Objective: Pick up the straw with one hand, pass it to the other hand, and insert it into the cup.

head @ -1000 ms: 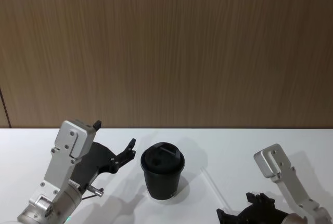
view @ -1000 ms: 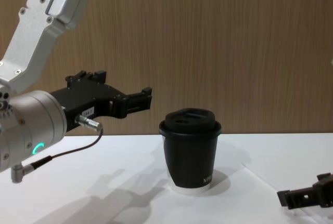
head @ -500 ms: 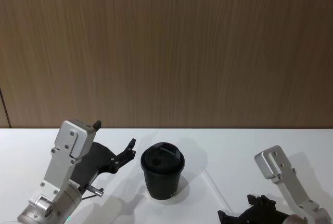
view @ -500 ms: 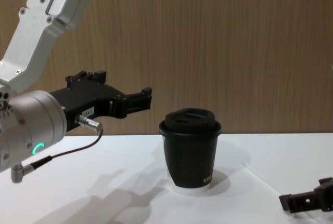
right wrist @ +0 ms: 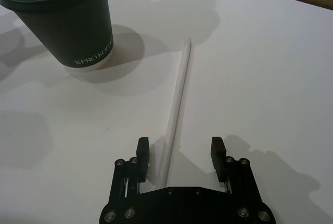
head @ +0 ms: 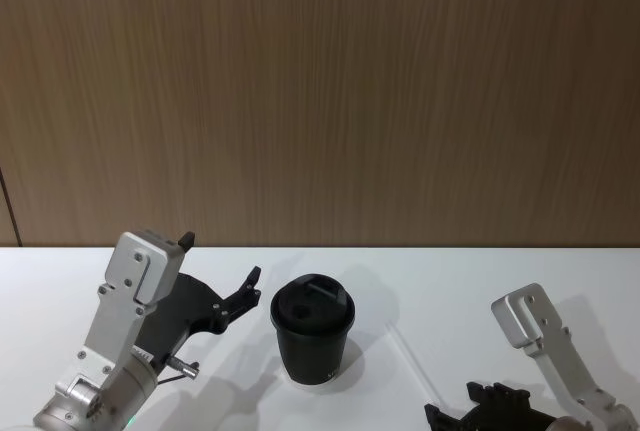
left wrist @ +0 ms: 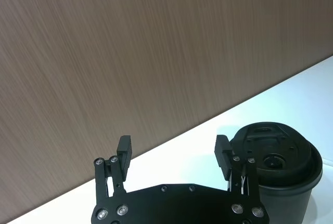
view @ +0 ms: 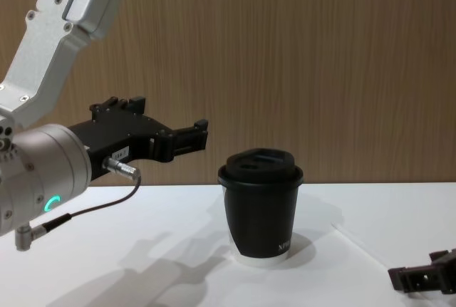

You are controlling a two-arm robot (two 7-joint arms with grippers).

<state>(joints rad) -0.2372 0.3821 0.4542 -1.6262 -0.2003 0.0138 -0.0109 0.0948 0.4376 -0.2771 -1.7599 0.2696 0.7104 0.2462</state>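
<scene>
Right wrist view: the near end of the straw [right wrist: 177, 99] is hidden under the body of the right pincer [right wrist: 180, 147], and the picture's edge cuts off the lid of the cup [right wrist: 73, 21]. Left wrist view: a finger of the left pincer [left wrist: 173, 145] hides part of the cup's side. Chest view: the cup's print is too small to read.

soft, even light is falling from above, keeping the white table [right wrist: 270, 52] bright. the cup [right wrist: 67, 21] is throwing a pale grey shadow just to its right in the right wrist view. soft-edged shadows are spreading across the lower left of the chest view.
</scene>
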